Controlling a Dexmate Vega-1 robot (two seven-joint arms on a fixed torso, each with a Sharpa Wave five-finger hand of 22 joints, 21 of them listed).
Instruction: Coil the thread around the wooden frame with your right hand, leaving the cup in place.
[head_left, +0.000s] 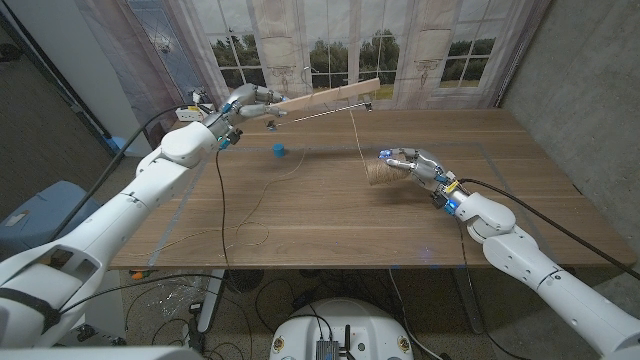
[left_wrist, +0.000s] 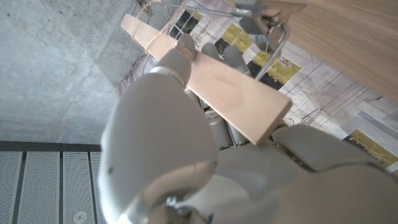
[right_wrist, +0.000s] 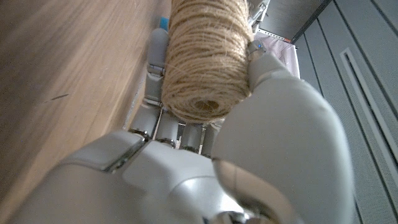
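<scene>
The right robot hand (head_left: 412, 163) is gripping the twine spool (head_left: 380, 176), its thread (head_left: 361, 135) running up to the wooden frame (head_left: 325, 98), which the left robot hand (head_left: 250, 101) is clamping aloft.

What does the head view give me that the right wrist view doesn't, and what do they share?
Head view alone: the left hand holds the wooden frame up above the table, a strand of thread drops from the frame toward the spool, and a small blue cup sits on the table. Right wrist view alone: the spool's wound twine and its end face close up, pressed against the fingers. Both: the right hand gripping the twine spool over the wooden tabletop.
</scene>
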